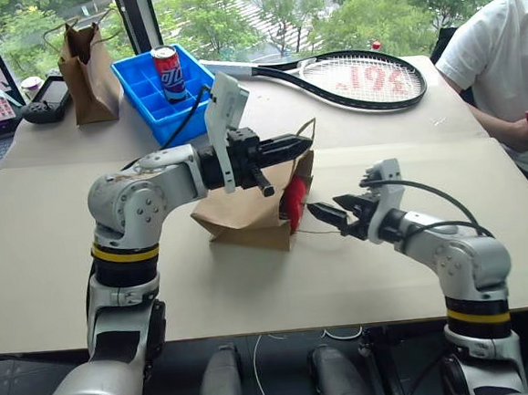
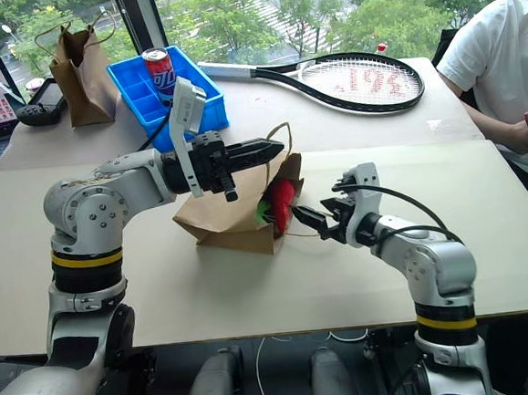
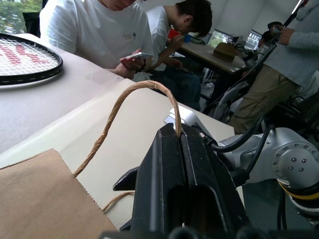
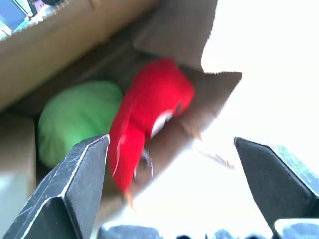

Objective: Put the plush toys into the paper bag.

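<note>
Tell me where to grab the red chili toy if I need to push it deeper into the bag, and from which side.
Grip the red chili toy across the part of its body sticking out of the paper bag mouth, coming from the open side facing the right gripper. It lies in the opening, beside the green toy, so that end looks easiest to reach.

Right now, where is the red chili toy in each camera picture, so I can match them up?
Left eye: red chili toy at the paper bag mouth, picture centre.
Right eye: again at the bag mouth, centre.
Left wrist: not in it.
Right wrist: centre, beside the green toy.
Shared landmark: the paper bag.
</note>
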Robot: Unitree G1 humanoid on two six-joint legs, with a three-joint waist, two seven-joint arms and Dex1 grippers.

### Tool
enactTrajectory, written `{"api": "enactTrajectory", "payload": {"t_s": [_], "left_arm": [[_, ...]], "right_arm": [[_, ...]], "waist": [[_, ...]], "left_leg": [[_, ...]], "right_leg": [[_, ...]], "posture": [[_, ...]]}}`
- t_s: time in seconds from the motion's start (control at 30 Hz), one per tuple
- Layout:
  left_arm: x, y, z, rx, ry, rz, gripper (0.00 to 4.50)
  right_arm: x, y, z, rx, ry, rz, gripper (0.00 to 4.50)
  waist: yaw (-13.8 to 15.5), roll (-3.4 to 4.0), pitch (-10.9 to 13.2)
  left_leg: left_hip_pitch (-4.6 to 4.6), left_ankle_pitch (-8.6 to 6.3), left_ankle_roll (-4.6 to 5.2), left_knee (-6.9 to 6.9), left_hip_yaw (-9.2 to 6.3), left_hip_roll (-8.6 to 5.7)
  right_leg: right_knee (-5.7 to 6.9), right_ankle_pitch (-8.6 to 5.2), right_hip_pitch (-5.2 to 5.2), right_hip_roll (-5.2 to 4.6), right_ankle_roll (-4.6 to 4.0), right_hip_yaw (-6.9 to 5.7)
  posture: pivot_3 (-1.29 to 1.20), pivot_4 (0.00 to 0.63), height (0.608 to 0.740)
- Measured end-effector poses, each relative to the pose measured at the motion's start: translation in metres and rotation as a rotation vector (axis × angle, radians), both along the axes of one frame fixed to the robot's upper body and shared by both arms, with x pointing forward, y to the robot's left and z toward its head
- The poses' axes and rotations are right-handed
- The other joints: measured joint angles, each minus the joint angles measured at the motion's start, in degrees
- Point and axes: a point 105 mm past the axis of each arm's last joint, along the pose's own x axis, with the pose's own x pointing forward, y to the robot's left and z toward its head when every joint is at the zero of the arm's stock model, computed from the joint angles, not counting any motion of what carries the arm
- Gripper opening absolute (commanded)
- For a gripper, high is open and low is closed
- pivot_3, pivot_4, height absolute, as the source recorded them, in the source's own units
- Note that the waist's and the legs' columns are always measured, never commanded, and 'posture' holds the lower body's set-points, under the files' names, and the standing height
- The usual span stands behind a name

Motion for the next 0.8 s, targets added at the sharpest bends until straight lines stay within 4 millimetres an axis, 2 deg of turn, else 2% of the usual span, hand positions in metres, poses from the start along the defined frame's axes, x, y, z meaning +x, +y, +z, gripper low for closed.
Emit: {"api": "enactTrajectory", "payload": {"t_s": [0.1,0.2,0.27,0.33,0.43,0.6,0.63,0.7,0.8], "left_arm": [[0.000,0.000,0.000,-0.003,0.001,0.000,0.00],[0.001,0.001,-0.001,-0.002,0.003,0.006,0.00],[0.001,0.001,-0.002,-0.002,0.005,0.007,0.00],[0.001,0.001,-0.002,-0.003,0.005,0.007,0.00],[0.001,0.001,-0.002,-0.003,0.006,0.009,0.00],[0.002,0.002,-0.002,0.001,0.005,0.016,0.00],[0.002,0.002,-0.002,0.001,0.004,0.017,0.00],[0.002,0.003,-0.002,0.004,0.004,0.022,0.00],[0.004,0.006,-0.001,0.012,0.002,0.036,0.00]], "right_arm": [[-0.016,-0.014,0.002,0.067,0.046,-0.035,4.45],[-0.038,-0.024,0.001,0.214,0.105,-0.075,4.45],[-0.051,-0.021,-0.009,0.294,0.159,-0.097,4.45],[-0.059,-0.009,-0.024,0.379,0.233,-0.103,4.45],[-0.058,0.005,-0.037,0.450,0.303,-0.135,4.45],[-0.039,0.016,-0.036,0.496,0.303,-0.175,4.45],[-0.034,0.018,-0.035,0.496,0.302,-0.178,4.45],[-0.033,0.019,-0.034,0.376,0.290,-0.139,4.45],[-0.049,0.012,-0.032,0.110,0.266,-0.019,4.45]], "waist": [[-0.17,0.00,0.00],[-0.26,0.00,0.00],[-0.27,0.00,0.00],[-0.40,0.03,-0.02],[-0.52,0.05,-0.02],[-0.51,0.06,-0.03],[-0.53,0.07,-0.04],[-0.53,0.09,-0.05],[-0.15,0.13,-0.07]], "left_leg": [[0.03,0.00,0.00,0.00,-0.01,0.01],[0.08,0.00,0.00,-0.03,-0.07,0.01],[0.10,0.00,0.00,-0.03,-0.09,0.01],[0.09,0.00,0.00,-0.03,-0.10,0.00],[0.09,0.04,0.07,-0.01,-0.10,0.00],[0.10,0.08,0.12,-0.01,-0.10,0.00],[0.10,0.08,0.13,-0.01,-0.11,0.00],[0.09,0.09,0.14,-0.01,-0.09,-0.01],[0.02,0.09,0.15,-0.03,-0.10,-0.08]], "right_leg": [[0.02,0.01,0.00,0.01,-0.02,0.00],[0.03,0.00,0.04,0.02,-0.02,0.00],[0.03,0.00,0.06,0.03,-0.03,0.00],[0.04,0.01,0.02,0.02,-0.04,0.01],[0.02,0.07,0.03,0.02,-0.13,0.01],[-0.02,0.11,0.03,0.03,-0.21,0.01],[-0.02,0.12,0.04,0.03,-0.21,0.01],[-0.04,0.12,0.07,0.02,-0.20,0.01],[-0.06,0.02,0.09,-0.02,-0.10,0.01]], "posture": [[0.00,0.150,0.735],[0.00,0.150,0.735],[0.00,0.150,0.735],[0.00,0.150,0.735],[0.00,0.150,0.735],[0.00,0.150,0.735],[0.00,0.150,0.735],[0.00,0.150,0.735],[0.00,0.150,0.735]]}}
